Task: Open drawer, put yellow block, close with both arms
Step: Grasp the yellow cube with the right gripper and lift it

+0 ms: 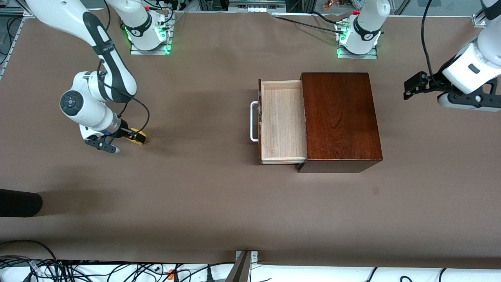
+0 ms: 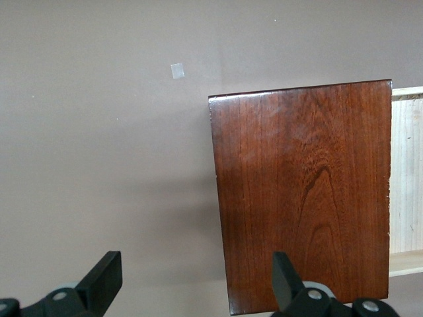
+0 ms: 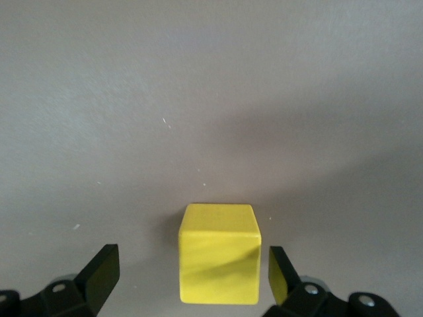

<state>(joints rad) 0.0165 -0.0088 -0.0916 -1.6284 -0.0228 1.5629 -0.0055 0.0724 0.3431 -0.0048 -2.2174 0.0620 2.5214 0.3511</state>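
- Your right gripper [image 1: 124,140] is still above the desk near the right arm's end, jaws spread wide with the yellow block [image 3: 219,253] sitting below the fingers [image 3: 100,274], not clamped yet: there's a visible gap on each side in the right wrist view.
- From the front the block [image 1: 137,136] is mostly covered by the gripper, so you only get a yellow sliver poking out.
- Your left gripper [image 1: 415,87] hangs in the air past the left arm's end of the wooden box [image 1: 340,117], fingers [image 2: 102,277] apart and gripping nothing.
- The drawer [image 1: 282,121] is pulled out of the box toward the right arm's end, with its white loop handle [image 1: 254,121] leading. The tray looks bare inside.
- In the left wrist view the drawer [image 2: 406,178] is cut off at the frame edge.
- No readable labels or writing on anything, just a small pale patch [image 2: 177,70] on the desk cover that you can't make anything out of.
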